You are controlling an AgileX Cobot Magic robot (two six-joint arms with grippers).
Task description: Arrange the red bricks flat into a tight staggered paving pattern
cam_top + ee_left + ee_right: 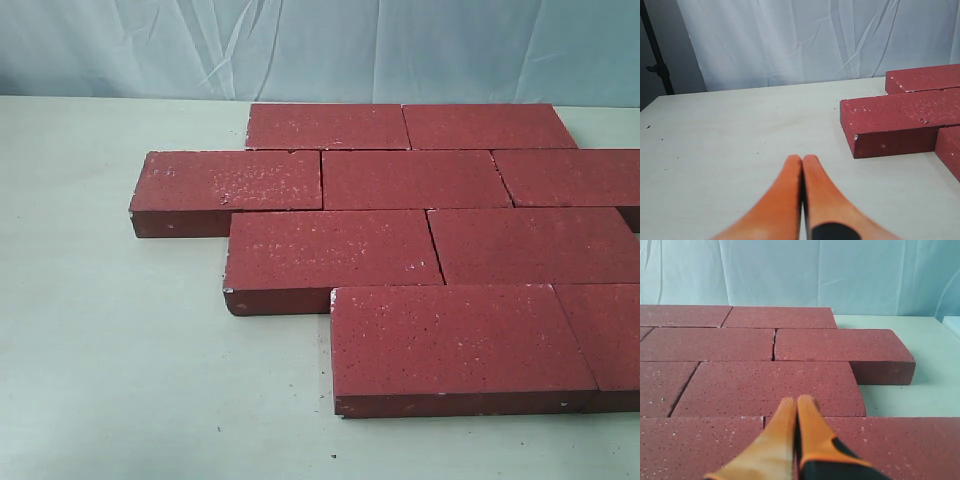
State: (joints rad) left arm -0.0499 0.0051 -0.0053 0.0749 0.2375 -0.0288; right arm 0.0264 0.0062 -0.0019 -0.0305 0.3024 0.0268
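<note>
Several dark-red bricks (420,180) lie flat on the table in four close, staggered rows; the nearest brick (455,340) sits at the front right. No gripper shows in the exterior view. In the left wrist view my left gripper (802,159) is shut and empty above bare table, well apart from the nearest brick end (900,122). In the right wrist view my right gripper (796,401) is shut and empty, hovering over the laid bricks (770,382) near a seam between two rows.
The pale table (110,350) stretches bare to the left and front of the bricks. A pale cloth backdrop (300,45) hangs behind. A dark stand (655,60) is at the table's far corner in the left wrist view.
</note>
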